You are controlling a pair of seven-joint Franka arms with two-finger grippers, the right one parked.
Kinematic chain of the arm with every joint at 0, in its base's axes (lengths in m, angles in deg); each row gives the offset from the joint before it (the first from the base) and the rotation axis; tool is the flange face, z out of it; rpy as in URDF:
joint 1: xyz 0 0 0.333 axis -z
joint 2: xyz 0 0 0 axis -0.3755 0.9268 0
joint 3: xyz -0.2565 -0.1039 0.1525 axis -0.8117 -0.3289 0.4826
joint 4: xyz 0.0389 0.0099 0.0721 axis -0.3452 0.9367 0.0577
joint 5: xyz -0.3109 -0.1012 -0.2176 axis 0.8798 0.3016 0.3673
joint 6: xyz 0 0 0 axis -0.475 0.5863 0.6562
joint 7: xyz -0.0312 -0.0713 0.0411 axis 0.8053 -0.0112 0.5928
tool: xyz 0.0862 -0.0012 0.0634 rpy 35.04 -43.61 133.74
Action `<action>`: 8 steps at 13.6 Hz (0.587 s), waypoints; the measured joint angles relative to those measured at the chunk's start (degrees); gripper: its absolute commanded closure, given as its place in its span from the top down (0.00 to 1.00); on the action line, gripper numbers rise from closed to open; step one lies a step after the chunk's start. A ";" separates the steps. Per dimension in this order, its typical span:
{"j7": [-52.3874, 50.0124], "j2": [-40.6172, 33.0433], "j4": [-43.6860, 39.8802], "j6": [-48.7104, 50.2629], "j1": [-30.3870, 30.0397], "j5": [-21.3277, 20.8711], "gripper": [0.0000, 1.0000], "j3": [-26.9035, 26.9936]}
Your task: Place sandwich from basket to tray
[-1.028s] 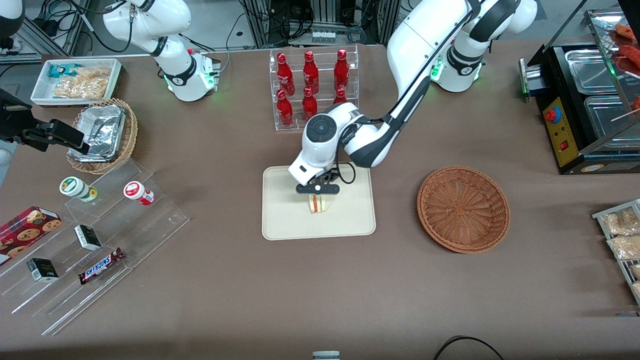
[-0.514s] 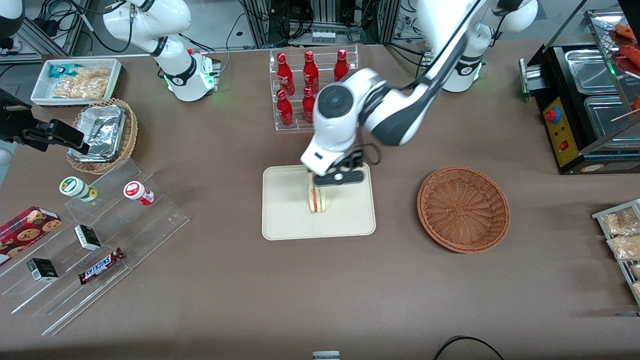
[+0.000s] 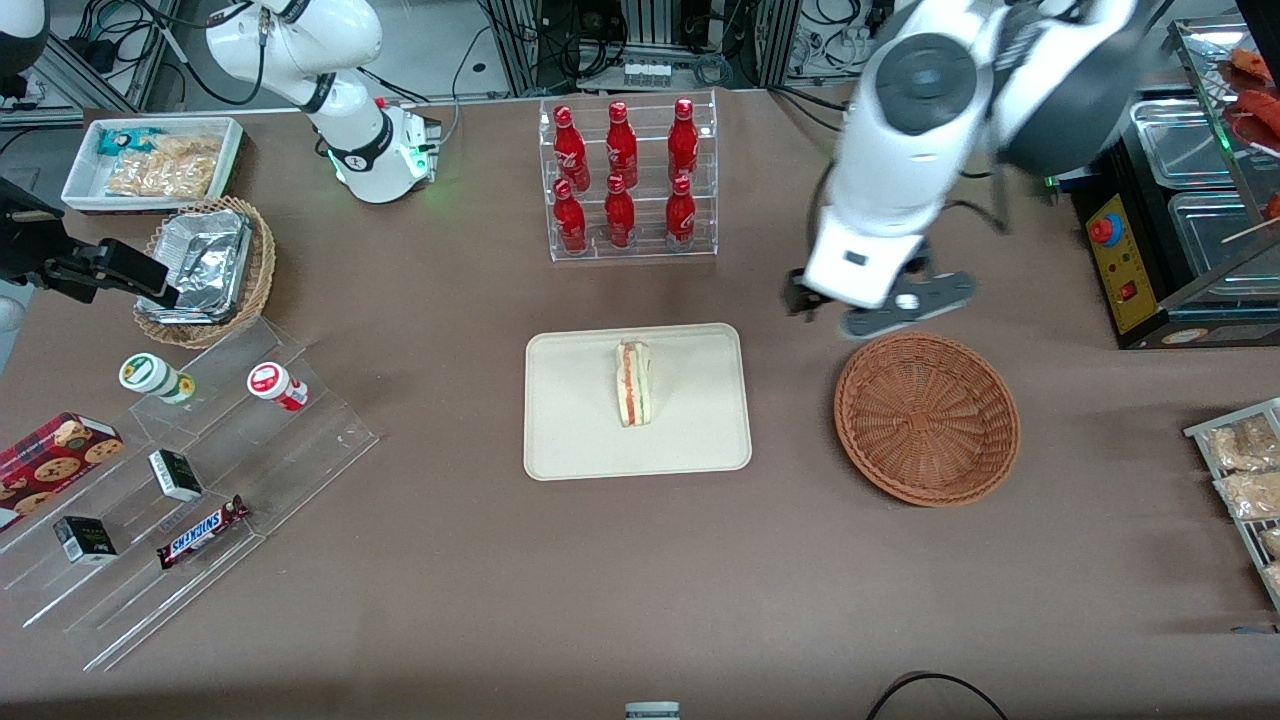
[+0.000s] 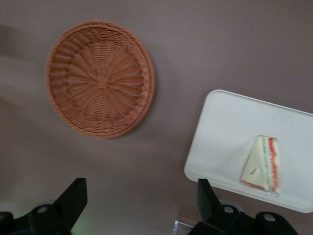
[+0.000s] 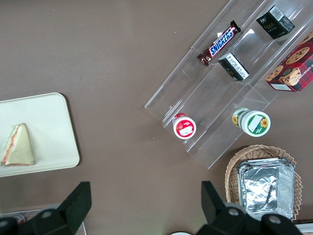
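A moment ago I was low over the tray (image 3: 570, 430), with my gripper (image 3: 868, 312) right at the sandwich (image 3: 633, 382). Now I have let go and pulled up and away. The sandwich stayed where I put it. It sits on the tray by itself, near the middle, a bit closer to the edge farther from the front camera. Nothing is touching it.

I think that means the job is as good as done. The sandwich is out of the basket and on the tray, and all I have left to do is move my arm out of the way.

The sandwich is a small white wedge, wide at one end and pointy at the other. It has a red stripe and a light green stripe along its cut side. It looks whole, not squashed, and no part of it hangs over the tray's rim. I cannot tell if it lies flat or leans a little.

My gripper now hangs high above the brown desk (image 3: 640, 580), between the tray and the basket (image 3: 927, 418), over the bare desk just beside the basket's rim. Its two fingers are spread wide apart and there is nothing between them.

The basket is round, brown and woven. It is empty. It sits well apart from the tray, toward my arm's end of the desk.
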 measured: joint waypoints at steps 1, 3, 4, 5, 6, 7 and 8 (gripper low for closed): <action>3.34 -1.22 0.38 2.34 -2.46 0.00 0.99 0.06; 9.76 -3.56 1.65 5.07 -6.97 0.00 0.99 0.14; 12.65 -5.10 3.23 5.15 -9.07 0.00 0.99 0.17; 15.41 -6.70 4.99 5.15 -11.01 0.01 0.99 0.18; 18.56 -8.24 6.55 5.34 -12.80 0.03 0.99 0.19; 21.72 -9.57 7.66 5.93 -14.48 0.15 0.99 0.19; 24.19 -10.62 8.24 6.82 -16.17 0.31 0.99 0.18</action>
